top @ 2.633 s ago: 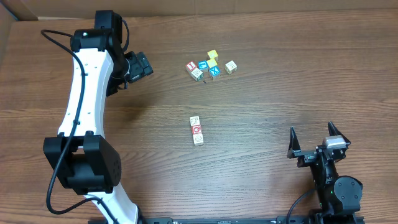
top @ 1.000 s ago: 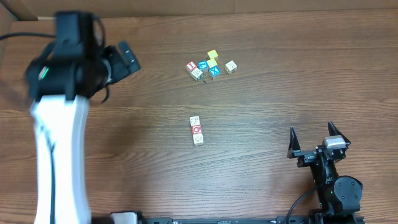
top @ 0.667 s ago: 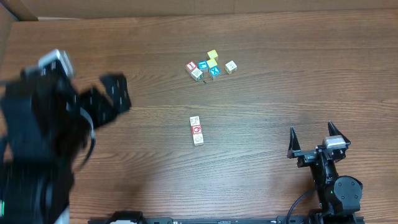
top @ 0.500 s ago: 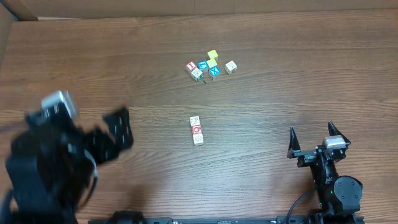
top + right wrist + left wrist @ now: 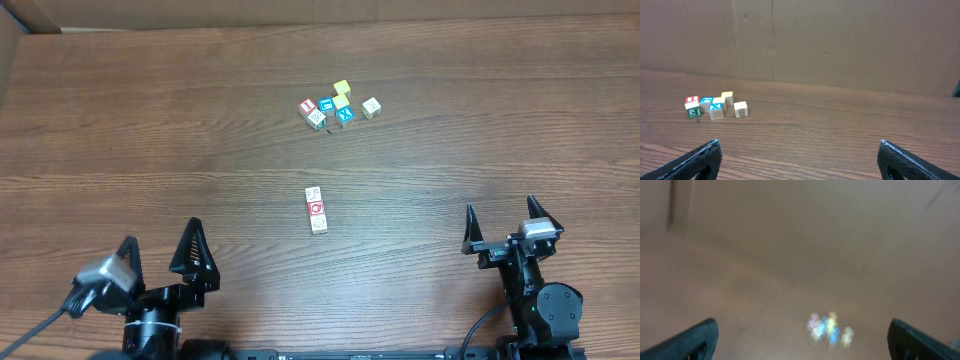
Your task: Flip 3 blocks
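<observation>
Three blocks (image 5: 316, 209) lie touching in a short row at the table's middle: a cream one at the far end, one with a red ring in the middle, another cream one at the near end. My left gripper (image 5: 161, 258) sits open at the near left edge, well left of the row. My right gripper (image 5: 503, 222) is open at the near right edge, nothing between its fingers. The row does not show in either wrist view. The left wrist view is blurred, its fingertips (image 5: 700, 337) wide apart.
A cluster of several small cubes (image 5: 338, 105), yellow, blue, red and cream faced, lies at the far middle of the wooden table (image 5: 480, 130). The same cluster (image 5: 715, 106) shows in the right wrist view before a brown cardboard wall (image 5: 840, 40), and as a smear (image 5: 830, 328) in the left wrist view.
The left arm has swung from the far left of the table down to the near left edge, gripper open throughout. The right arm and all cubes have stayed put.
</observation>
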Robot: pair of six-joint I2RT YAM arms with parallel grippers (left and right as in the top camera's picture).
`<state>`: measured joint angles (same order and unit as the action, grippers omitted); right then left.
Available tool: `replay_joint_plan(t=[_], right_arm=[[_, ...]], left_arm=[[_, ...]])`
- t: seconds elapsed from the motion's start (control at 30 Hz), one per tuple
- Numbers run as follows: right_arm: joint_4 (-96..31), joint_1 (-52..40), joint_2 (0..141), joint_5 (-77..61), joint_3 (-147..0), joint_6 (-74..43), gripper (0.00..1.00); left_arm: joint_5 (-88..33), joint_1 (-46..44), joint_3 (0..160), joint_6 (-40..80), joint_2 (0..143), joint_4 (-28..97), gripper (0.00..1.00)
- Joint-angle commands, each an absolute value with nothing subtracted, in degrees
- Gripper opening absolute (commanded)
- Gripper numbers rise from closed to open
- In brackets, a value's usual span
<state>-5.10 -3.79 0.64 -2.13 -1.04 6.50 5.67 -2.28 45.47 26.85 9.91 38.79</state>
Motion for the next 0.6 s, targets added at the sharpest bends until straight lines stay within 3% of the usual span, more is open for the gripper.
replay_joint_plan(t=[0.0,0.27,0.57], right_arm=[[-4.7,-3.9,0.2,-2.2,-0.4,6.9,1.00],[-4.7,-3.9,0.2,-2.2,-0.4,6.9,1.00],[-4.7,-3.9,0.2,-2.2,-0.4,6.9,1.00]], left_arm=[[5.8,-2.7,36.8,26.1,4.4,24.7,1.00],[4.0,-2.7,17.0,26.2,0.2,-14.4,1.00],[4.0,-2.7,4.0,26.2,0.2,-20.2,1.00]])
